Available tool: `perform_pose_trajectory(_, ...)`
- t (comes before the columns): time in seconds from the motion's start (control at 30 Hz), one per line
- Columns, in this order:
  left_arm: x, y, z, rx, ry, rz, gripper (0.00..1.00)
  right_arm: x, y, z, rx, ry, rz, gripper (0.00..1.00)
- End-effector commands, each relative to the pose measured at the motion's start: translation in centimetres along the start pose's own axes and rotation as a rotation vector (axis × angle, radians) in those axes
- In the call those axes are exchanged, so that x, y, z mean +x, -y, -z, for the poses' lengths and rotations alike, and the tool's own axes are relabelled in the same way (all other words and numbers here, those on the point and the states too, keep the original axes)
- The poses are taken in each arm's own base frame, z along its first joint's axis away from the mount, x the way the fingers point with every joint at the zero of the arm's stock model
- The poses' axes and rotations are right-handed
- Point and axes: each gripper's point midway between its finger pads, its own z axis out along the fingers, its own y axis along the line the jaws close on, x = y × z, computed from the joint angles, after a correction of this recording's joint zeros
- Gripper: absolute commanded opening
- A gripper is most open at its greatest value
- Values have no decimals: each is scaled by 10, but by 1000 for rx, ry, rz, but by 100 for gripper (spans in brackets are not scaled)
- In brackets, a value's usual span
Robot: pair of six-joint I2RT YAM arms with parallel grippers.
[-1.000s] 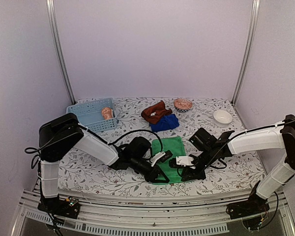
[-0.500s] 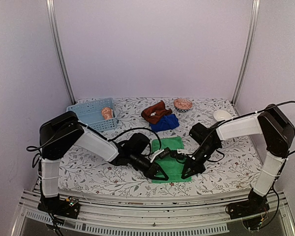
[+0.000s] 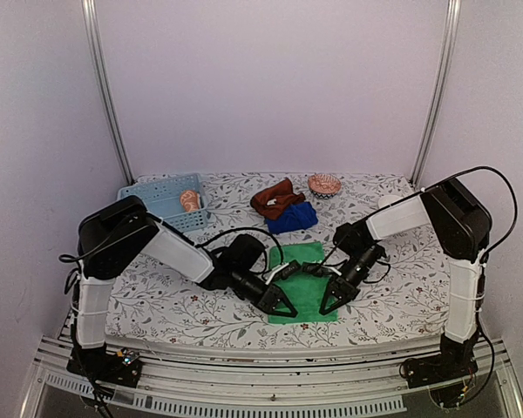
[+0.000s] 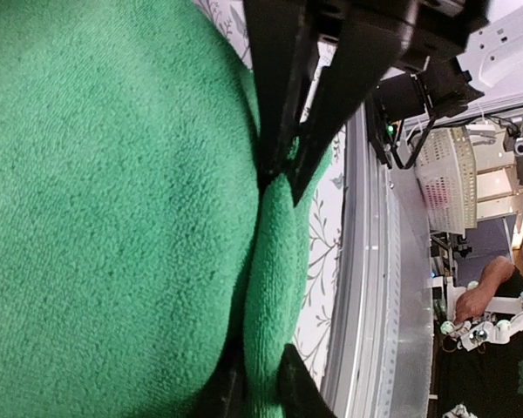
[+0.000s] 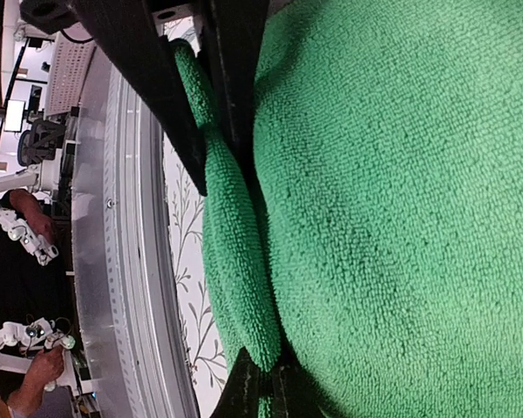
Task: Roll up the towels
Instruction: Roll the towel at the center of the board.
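The green towel point(image 3: 305, 283) lies flat on the table between the arms. My left gripper point(image 3: 286, 309) is slightly open and opening at its near left corner, around a raised fold of the near edge point(image 4: 266, 287). My right gripper point(image 3: 324, 307) is shut on its near right corner, on the same fold point(image 5: 235, 261). Each wrist view shows the other gripper's fingers at the far end of the fold. The rust-brown towel point(image 3: 275, 198) lies bunched on the deep blue towel point(image 3: 293, 216) behind. The orange patterned towel point(image 3: 189, 199) sits rolled in the basket.
A light blue slotted basket point(image 3: 157, 205) stands at the back left. A small white bowl point(image 3: 394, 206) is at the back right, and a patterned bowl point(image 3: 324, 184) at the back middle. The table's metal front rail point(image 3: 261, 374) lies close to both grippers.
The right gripper closed on the towel's near right corner, and the left, already shut at the near edge, began to open. The right arm swung in from the right and its forearm rose.
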Motion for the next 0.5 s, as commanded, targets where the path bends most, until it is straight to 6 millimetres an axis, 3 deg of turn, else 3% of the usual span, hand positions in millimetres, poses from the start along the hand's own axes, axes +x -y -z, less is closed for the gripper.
perform_pose_trajectory(0.0, 11, -19, 20, -122, 9, 10, 21, 36, 36, -10, 90, -146, -140, 3)
perform_pose_trajectory(0.17, -6, 3, 52, -225, 100, -96, 36, 38, 42, -13, 82, -167, -209, 3)
perform_pose_trajectory(0.3, -13, 14, 77, -415, 162, -235, 37, 24, 48, -10, 89, -154, -227, 3)
perform_pose_trajectory(0.47, -2, 50, 63, -609, 107, -631, 35, 20, 50, -11, 82, -157, -249, 3)
